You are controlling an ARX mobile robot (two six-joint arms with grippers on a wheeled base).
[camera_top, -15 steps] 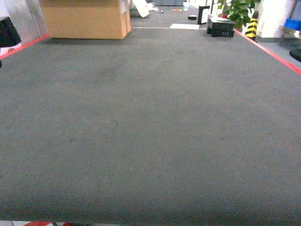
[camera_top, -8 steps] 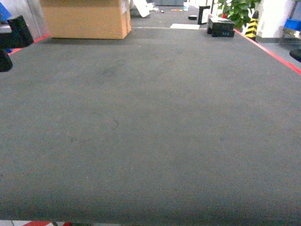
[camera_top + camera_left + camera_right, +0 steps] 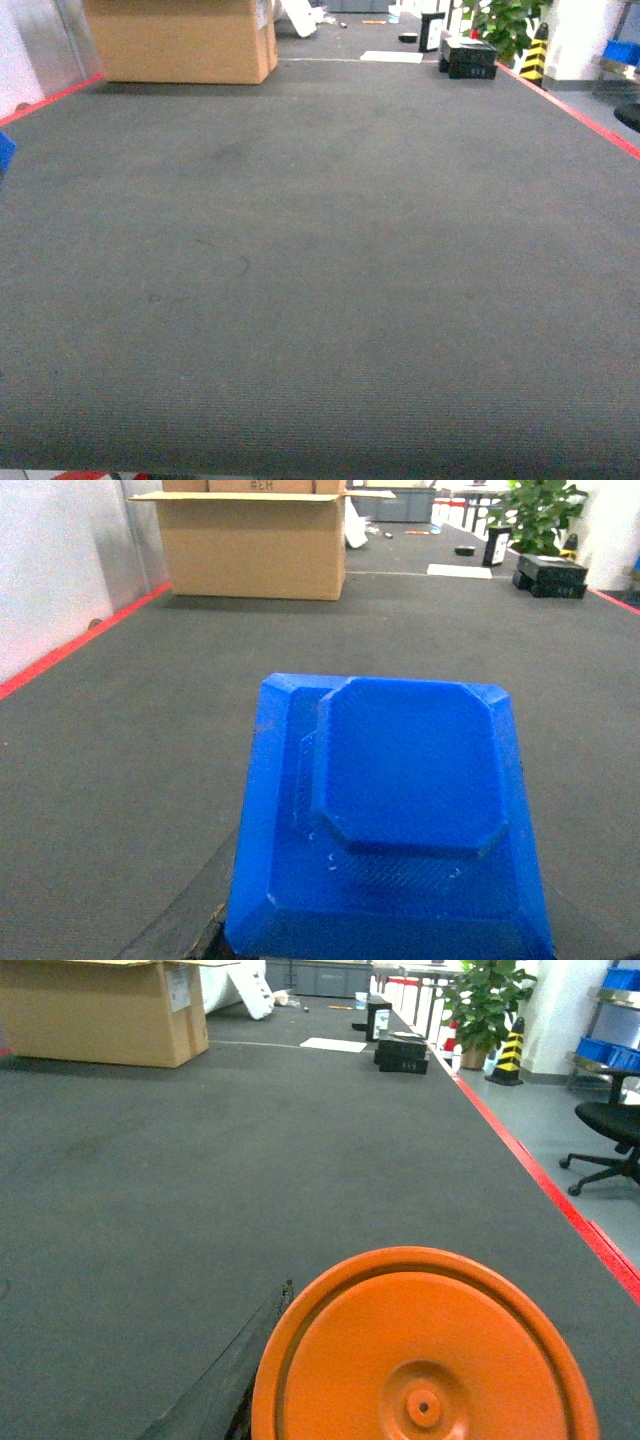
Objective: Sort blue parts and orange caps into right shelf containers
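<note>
**One blue part, one orange cap, both right up against the wrist cams**

One blue part (image 3: 400, 820) is seen in the left wrist view: bright blue plastic, squarish with cut-off corners, a raised octagon-ish block sitting on a wider sloped base, fine printed ridges visible on the step. It fills the lower middle of that view, well short of the cardboard box (image 3: 255, 540) standing open at the far end of the grey table top (image 3: 320, 260).

One orange cap (image 3: 425, 1355) is seen in the right wrist view: a round disc with a raised rim ring and a small hub with a hole in the middle. It sits at the bottom edge, again far this side of the cardboard box, with a red edge line (image 3: 540, 1175) running off to its right.

Only a little of each tool can be made out in its wrist view, the left clamped on the blue part, the right on the orange cap.

In the head view only a sliver of blue (image 3: 4, 152) is caught at the left edge, well below the box.

Count: one blue part, one orange cap, one box.
</note>
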